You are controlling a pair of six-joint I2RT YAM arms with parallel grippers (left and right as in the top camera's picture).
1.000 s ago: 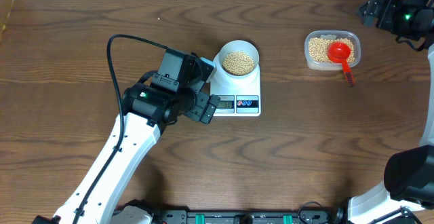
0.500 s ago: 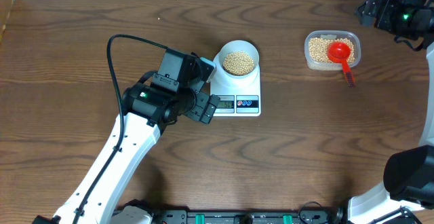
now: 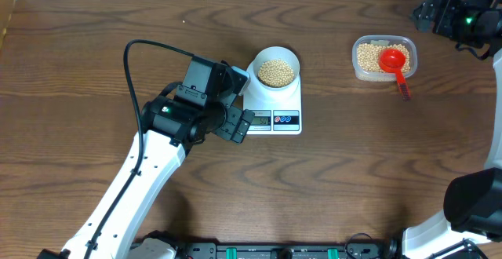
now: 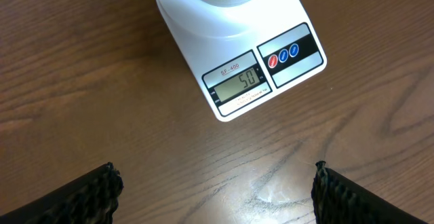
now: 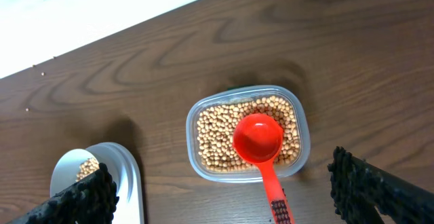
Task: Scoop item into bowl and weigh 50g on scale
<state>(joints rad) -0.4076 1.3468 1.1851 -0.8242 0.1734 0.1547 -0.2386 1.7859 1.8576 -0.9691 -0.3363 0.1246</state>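
The white scale (image 3: 294,100) stands mid-table with the white bowl (image 3: 256,61) on it, filled with tan beans (image 3: 276,72). Its display (image 4: 241,81) reads 50 in the left wrist view. My left gripper (image 3: 240,103) hovers just left of the scale's front end, open, with only bare wood between its fingers (image 4: 95,197). At the far right a clear tub (image 3: 358,63) holds more beans (image 5: 217,136) and a red scoop (image 3: 394,61), whose handle sticks out over the near rim. My right gripper (image 3: 424,12) hangs open, high beyond the tub, holding nothing.
A black cable (image 3: 133,63) loops from the left arm over the table's left half. The white wall edge (image 5: 102,13) runs along the table's far side. The right arm's base (image 3: 474,204) stands at the front right corner.
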